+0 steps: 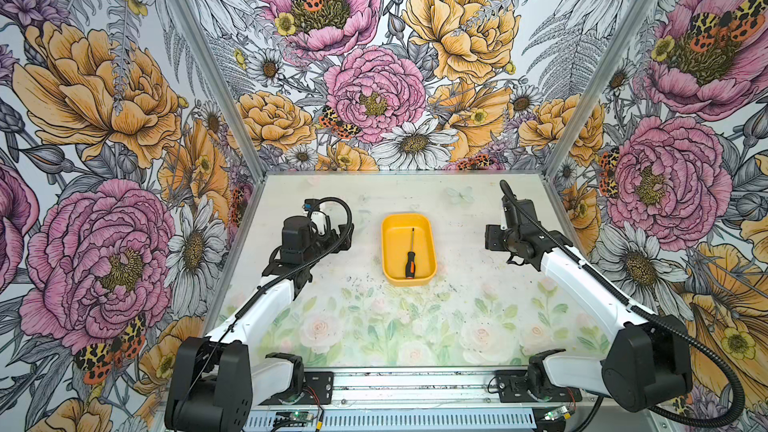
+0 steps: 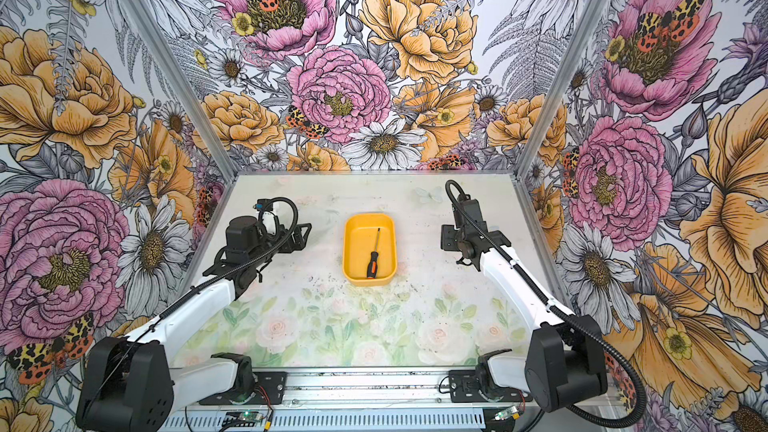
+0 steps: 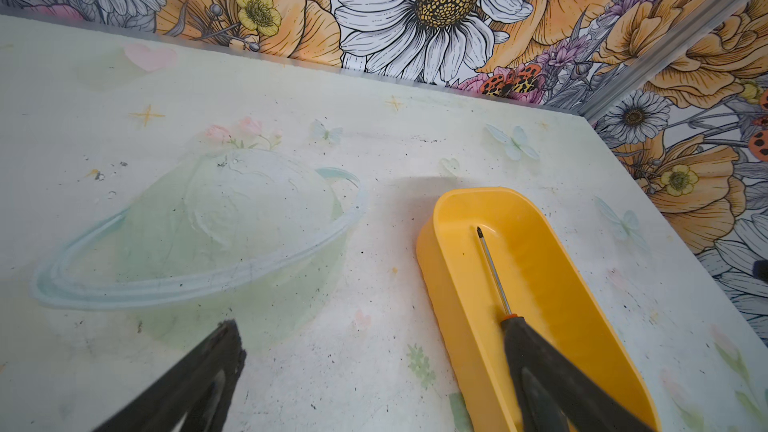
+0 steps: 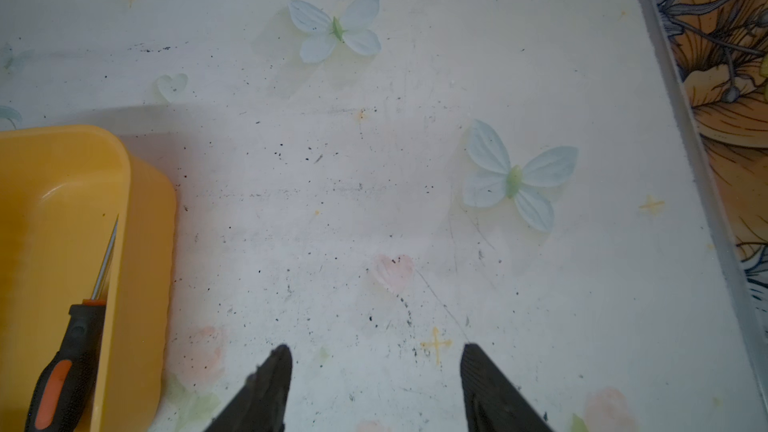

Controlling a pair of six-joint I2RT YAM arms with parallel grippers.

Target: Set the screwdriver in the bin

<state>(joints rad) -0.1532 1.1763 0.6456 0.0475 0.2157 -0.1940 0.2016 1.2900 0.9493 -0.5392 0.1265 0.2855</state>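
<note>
The screwdriver (image 1: 410, 257) (image 2: 372, 259), with a black-and-orange handle, lies flat inside the yellow bin (image 1: 397, 238) (image 2: 357, 238) at the table's middle, tip pointing toward the back wall. My left gripper (image 1: 341, 237) (image 3: 374, 334) hangs open to the left of the bin and holds nothing. In the left wrist view one of its fingers (image 3: 540, 367) covers the screwdriver's handle, while the shaft (image 3: 494, 272) shows in the bin (image 3: 561, 284). My right gripper (image 1: 491, 238) (image 4: 376, 351) is open over bare table right of the bin (image 4: 50, 201); the screwdriver (image 4: 79, 346) shows in the bin.
Floral walls close the table on the left, back and right. The table surface (image 1: 374, 326) carries a faded flower print with dark specks. Both arm bases sit on a metal rail (image 1: 415, 388) along the front edge.
</note>
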